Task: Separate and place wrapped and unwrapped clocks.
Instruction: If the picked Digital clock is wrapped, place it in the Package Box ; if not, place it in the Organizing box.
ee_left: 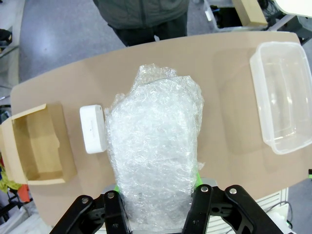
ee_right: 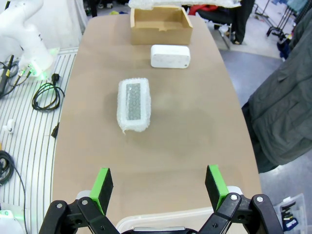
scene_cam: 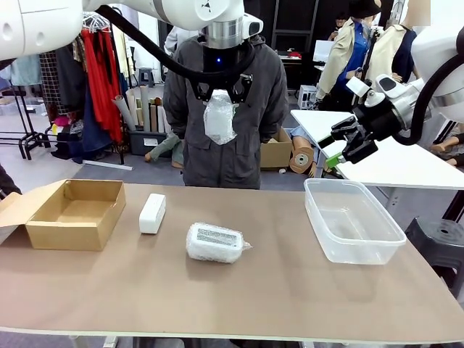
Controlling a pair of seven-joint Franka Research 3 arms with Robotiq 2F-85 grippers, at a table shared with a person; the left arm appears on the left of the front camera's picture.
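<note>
My left gripper (scene_cam: 220, 96) hangs high above the table's middle, shut on a wrapped clock (scene_cam: 219, 119) that dangles in crinkly plastic. In the left wrist view that wrapped clock (ee_left: 156, 151) rises from the left gripper (ee_left: 156, 207) and hides the fingertips. A second wrapped clock (scene_cam: 214, 243) lies on the table near the centre, also wrapped clock (ee_right: 134, 105). The unwrapped clock (scene_cam: 152, 212), smooth and white, lies left of it beside the box, and shows as unwrapped clock (ee_left: 92, 128) and unwrapped clock (ee_right: 170, 56). My right gripper (scene_cam: 349, 145) is raised over the right side, open and holding nothing; right gripper (ee_right: 159, 184).
An open brown cardboard box (scene_cam: 72, 210) sits at the table's left end. An empty clear plastic tub (scene_cam: 351, 217) stands at the right, its rim (ee_right: 161, 220) just under my right gripper. A person (scene_cam: 239, 138) stands at the far edge behind the held clock.
</note>
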